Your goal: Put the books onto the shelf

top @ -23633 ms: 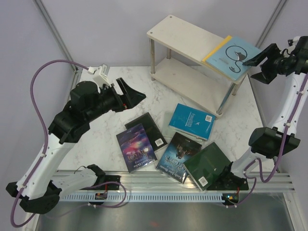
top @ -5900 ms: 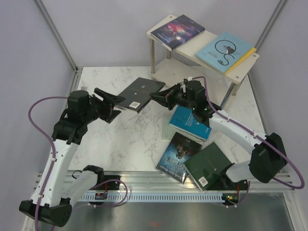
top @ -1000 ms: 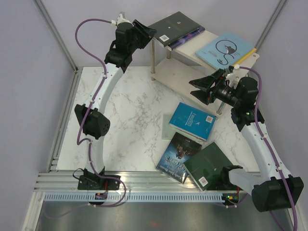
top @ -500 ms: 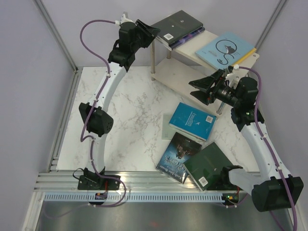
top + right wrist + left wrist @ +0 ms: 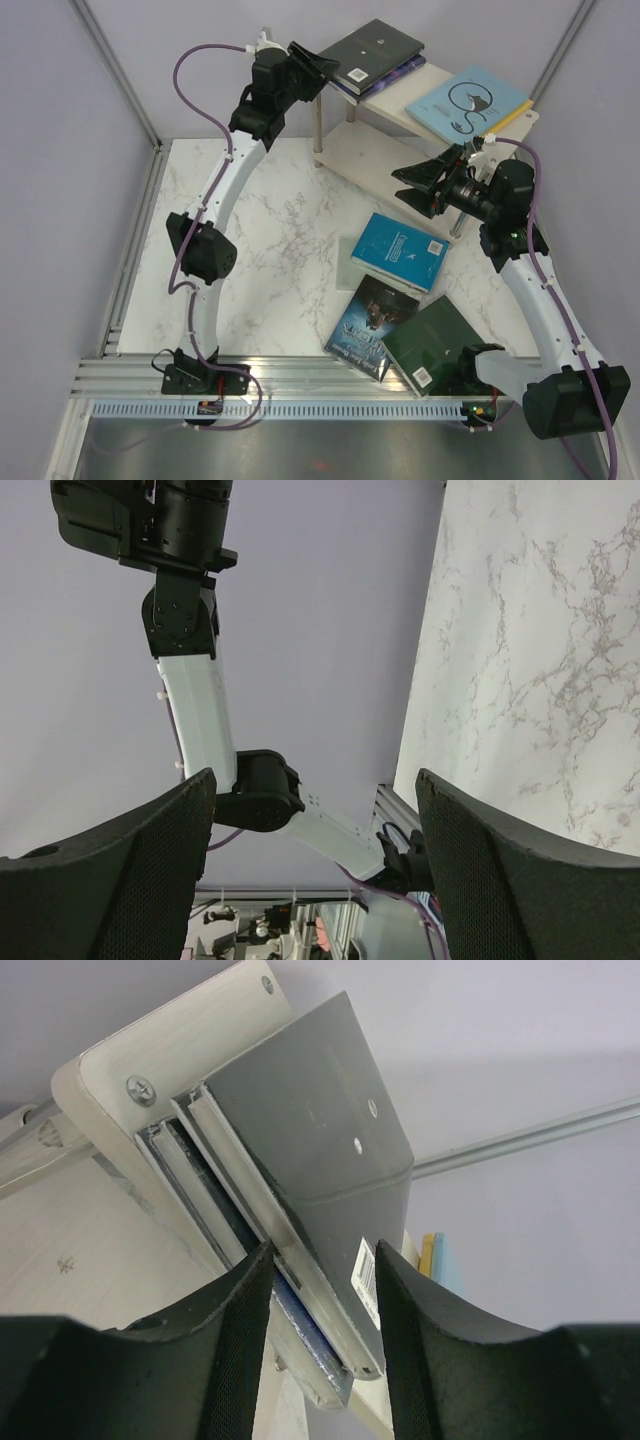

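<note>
Nearest to us, well below and nearer than the right hand (image 5: 402, 184), the dark green book (image 5: 435, 345) lies across a corner of the dark blue book (image 5: 372, 320), close to the near edge of the bench (image 5: 270, 230). We judge that lifting either one could drag the other toward that edge. The cyan book (image 5: 400, 252) lies flat just below the right hand.

The right hand hangs empty, its fingers spread wide, just beside the front leg of the shelf (image 5: 388, 100). If it drops for the cyan book, it could clip that leg and jolt everything stacked above.

Farther off, the left hand (image 5: 325, 72) is at the left end of the top board. Its fingers sit on either side of the near end of the black book (image 5: 375, 50), which rests on the purple book (image 5: 400, 70). We cannot tell whether the pads are pressing the cover or only standing clear of it. Both books lie just inside the end of the board by this hand.

We think the main risk is here. If the hand pulls away with a pad rubbing the cover, the black book could come with it, tip over the end and fall. If it pushes, the slick cover underneath could let the pair skew.

Beyond the left hand, the pale blue book (image 5: 470, 100) lies on the yellow book (image 5: 515, 113) at the far end of the board.
</note>
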Tool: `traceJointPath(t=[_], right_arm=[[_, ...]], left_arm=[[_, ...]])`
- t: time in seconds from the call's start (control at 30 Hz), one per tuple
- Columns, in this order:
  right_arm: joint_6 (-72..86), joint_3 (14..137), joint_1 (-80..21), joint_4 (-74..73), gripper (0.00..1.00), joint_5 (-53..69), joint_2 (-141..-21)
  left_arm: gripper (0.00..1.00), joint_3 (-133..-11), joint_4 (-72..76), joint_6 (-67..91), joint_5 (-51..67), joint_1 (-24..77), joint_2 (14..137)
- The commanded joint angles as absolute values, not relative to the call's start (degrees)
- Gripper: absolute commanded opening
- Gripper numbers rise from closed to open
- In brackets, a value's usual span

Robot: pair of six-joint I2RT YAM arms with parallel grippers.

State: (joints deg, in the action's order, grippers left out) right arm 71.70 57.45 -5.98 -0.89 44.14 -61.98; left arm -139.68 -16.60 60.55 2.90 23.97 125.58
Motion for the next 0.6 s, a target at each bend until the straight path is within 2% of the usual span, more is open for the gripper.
traceJointPath(t=[0.0,0.27,0.3,0.37,0.4,0.57], right_arm=[[73.04,56.78,-5.8,-4.04,0.85,45.35,-62.58],[72.08,57.13,-5.71,-6.49,0.85,44.83,-61.61],[70.42,57.48,-5.8,-7.72,0.84,44.3,-61.09],[68.39,58.44,-5.8,-11.66,0.85,44.03,-60.82],[67.51,58.88,-5.71,-13.17,0.85,43.77,-60.65],[64.16,55.65,-5.71,-22.14,0.84,42.72,-58.72]], left_arm=[[0.5,-137.21,-14.41,60.99,2.37,23.12,120.51],[0.6,-130.35,-14.15,61.44,4.57,19.25,112.25],[0.66,-129.56,-14.32,61.09,4.83,18.99,109.8],[0.7,-125.26,-14.76,60.47,4.83,18.2,106.89],[0.76,-123.59,-14.77,60.12,4.75,17.93,105.13],[0.82,-111.2,-17.22,56.52,4.48,17.67,95.02]])
